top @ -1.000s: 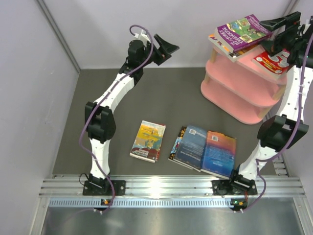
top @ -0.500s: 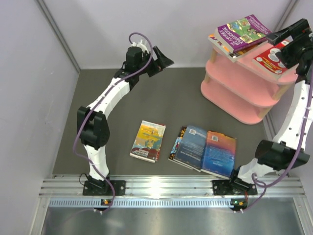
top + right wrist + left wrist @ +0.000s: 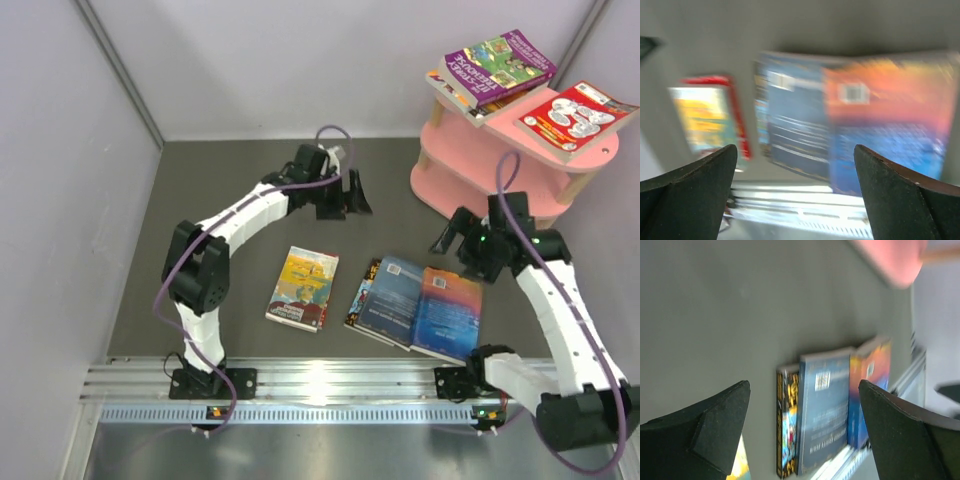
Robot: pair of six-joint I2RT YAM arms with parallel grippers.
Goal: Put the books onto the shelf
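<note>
The pink shelf (image 3: 482, 202) stands at the back right. On its top board lie a purple book (image 3: 497, 60), stacked on another, and a red-and-white book (image 3: 577, 115). On the table lie a yellow book (image 3: 303, 287), a blue book (image 3: 392, 298) overlapping a dark one (image 3: 786, 425), and a blue-orange book (image 3: 448, 312). My left gripper (image 3: 352, 200) hangs open above the table behind the yellow book, holding nothing. My right gripper (image 3: 450, 238) is open and empty, just behind the blue-orange book (image 3: 885, 120). The right wrist view is blurred.
A metal rail (image 3: 330, 385) runs along the near edge, where both arm bases are bolted. Grey walls close in the left and back sides. The shelf's lowest board (image 3: 890, 260) shows in the left wrist view.
My right arm swung down from the shelf top to the table, leaving the red-and-white book there. My left arm dropped from the back wall towards the table's middle.
</note>
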